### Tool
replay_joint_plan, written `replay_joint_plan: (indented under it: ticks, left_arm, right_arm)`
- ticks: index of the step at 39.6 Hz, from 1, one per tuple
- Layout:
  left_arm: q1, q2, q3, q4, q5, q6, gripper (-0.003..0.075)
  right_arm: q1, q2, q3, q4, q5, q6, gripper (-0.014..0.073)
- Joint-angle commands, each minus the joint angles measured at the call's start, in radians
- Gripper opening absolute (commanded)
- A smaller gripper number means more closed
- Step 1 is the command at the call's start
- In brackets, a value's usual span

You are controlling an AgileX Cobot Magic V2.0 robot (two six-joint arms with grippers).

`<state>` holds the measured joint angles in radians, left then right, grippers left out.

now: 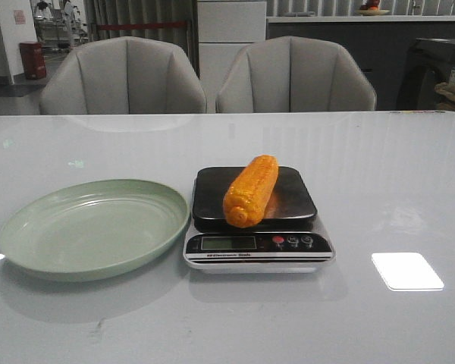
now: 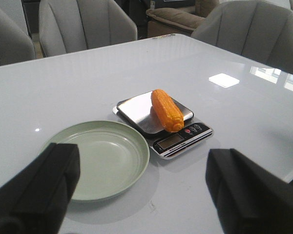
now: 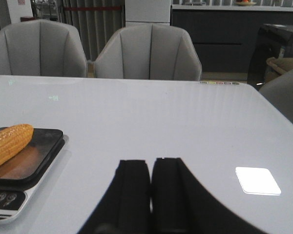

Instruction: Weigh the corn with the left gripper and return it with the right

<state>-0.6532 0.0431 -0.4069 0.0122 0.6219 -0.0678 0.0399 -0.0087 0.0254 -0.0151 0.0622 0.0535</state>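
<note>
Corn (image 1: 251, 191) on scale (image 1: 258, 244), clear of fingers | left fingers (image 2: 36, 187) spread | right fingers (image 3: 134, 187) together

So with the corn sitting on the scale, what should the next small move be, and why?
Probably the right gripper should open and reach toward the corn. The corn lies free on the scale, the left gripper is open and well back, and the right fingers are closed together with nothing between them.
</note>
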Motion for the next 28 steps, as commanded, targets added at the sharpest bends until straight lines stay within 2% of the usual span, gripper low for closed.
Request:
replay_joint_plan:
  ticks: [1, 3, 8, 10, 12, 19, 28]
  left_arm:
    - [0.001, -0.033, -0.001, 0.002, -0.063, 0.002, 0.0529]
    - [0.001, -0.044, 0.004, 0.002, -0.078, 0.002, 0.0449]
    - [0.001, -0.044, 0.008, 0.011, -0.082, 0.002, 0.0090]
    - [0.001, -0.044, 0.008, 0.013, -0.082, 0.002, 0.0143]
    - [0.001, -0.044, 0.008, 0.013, -0.087, 0.002, 0.0160]
    - [0.001, -0.044, 0.008, 0.013, -0.104, 0.002, 0.0130]
    - [0.001, -0.044, 0.008, 0.013, -0.104, 0.002, 0.0113]
  right_arm:
    - [-0.004, -0.020, 0.010, -0.008, -0.151, 0.001, 0.0166]
    - [-0.002, -0.020, 0.010, -0.005, -0.196, 0.018, 0.0166]
    - [-0.002, -0.020, 0.010, -0.004, -0.283, 0.044, 0.0166]
    - [-0.002, -0.020, 0.009, -0.004, -0.290, 0.058, 0.0166]
    - [-0.002, -0.019, 0.006, -0.004, -0.285, 0.074, 0.0166]
    - [-0.002, 0.043, -0.105, -0.004, -0.174, 0.096, 0.0166]
    - [-0.002, 0.302, -0.336, -0.004, -0.001, 0.095, 0.0166]
